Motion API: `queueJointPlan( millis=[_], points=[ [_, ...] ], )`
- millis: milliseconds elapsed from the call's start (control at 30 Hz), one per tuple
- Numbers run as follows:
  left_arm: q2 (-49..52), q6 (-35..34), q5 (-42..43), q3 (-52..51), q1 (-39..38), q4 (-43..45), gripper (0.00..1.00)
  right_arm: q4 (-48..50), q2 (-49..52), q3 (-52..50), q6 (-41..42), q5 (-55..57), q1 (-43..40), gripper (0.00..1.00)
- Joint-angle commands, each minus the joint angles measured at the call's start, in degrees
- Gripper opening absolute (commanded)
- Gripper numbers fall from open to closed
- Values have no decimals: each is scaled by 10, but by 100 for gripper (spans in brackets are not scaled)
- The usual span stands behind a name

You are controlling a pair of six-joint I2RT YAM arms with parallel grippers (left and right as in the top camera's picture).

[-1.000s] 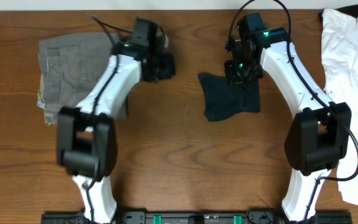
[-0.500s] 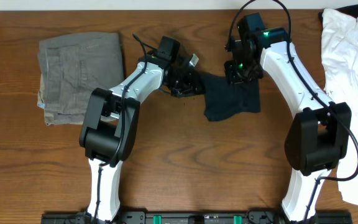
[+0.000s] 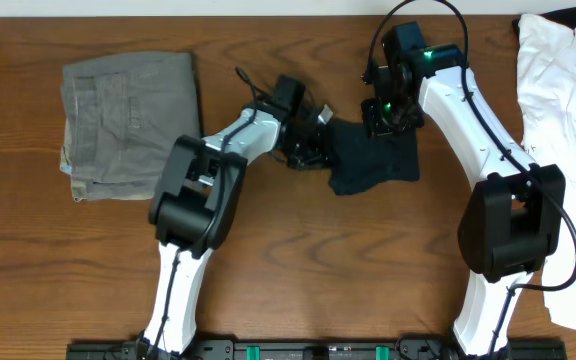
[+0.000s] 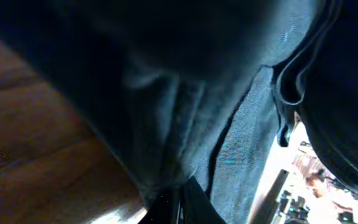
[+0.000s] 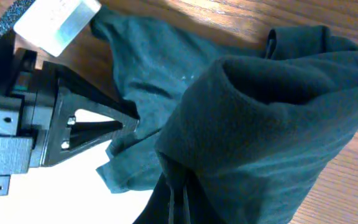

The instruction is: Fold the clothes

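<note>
Centrally, a crumpled black T-shirt (image 3: 373,165) lies on the wooden table (image 3: 298,260). The left arm (image 3: 236,137) reaches in low from the shirt's left, its left gripper (image 3: 311,143) pinched tight on the shirt's left edge. The right arm (image 3: 460,100) bends over the shirt's far edge and hides it, its right gripper (image 3: 386,118) clamped on a fold there. Folded grey-green trousers (image 3: 128,120) lie well left of the shirt, and a white garment (image 3: 558,90) lies well right.

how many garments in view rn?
3: grey-green trousers folded at left, black T-shirt bunched at centre, white garment along the right edge. More may lie off frame.
</note>
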Motion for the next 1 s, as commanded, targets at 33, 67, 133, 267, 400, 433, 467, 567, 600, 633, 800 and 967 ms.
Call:
queueJointPlan(
  millis=[33,67,133,267,400,433,467,567,600,633,800,967],
  points=[
    [18,-2,-49,1,1,-2,6,-4,0,0,7,-10,13,1],
    [18,-2,-59,1,1,-2,6,-7,0,2,7,-16,13,1],
    [18,-2,-77,1,1,-1,6,-14,0,8,7,-20,13,1],
    [18,-1,-81,1,1,-1,6,-31,0,19,5,-20,13,1],
    [18,-1,-82,1,1,-1,6,-36,0,21,1,-21,14,1],
    [18,-1,-83,1,1,-1,6,-37,0,21,1,-22,14,1],
    [18,-1,-83,1,1,-1,6,-39,0,21,1,-23,14,1],
    [18,-1,-83,1,1,-1,6,-44,0,23,-9,-40,14,1],
    [18,-1,-83,1,1,-1,6,-46,0,24,-11,-47,14,1],
    [18,-1,-83,1,1,-1,6,-46,0,25,-11,-49,14,1],
    [18,-1,-96,1,1,-2,6,-48,0,29,-10,-51,16,1],
    [18,-1,-98,1,1,-2,6,-47,0,29,-10,-57,25,1]
  ],
)
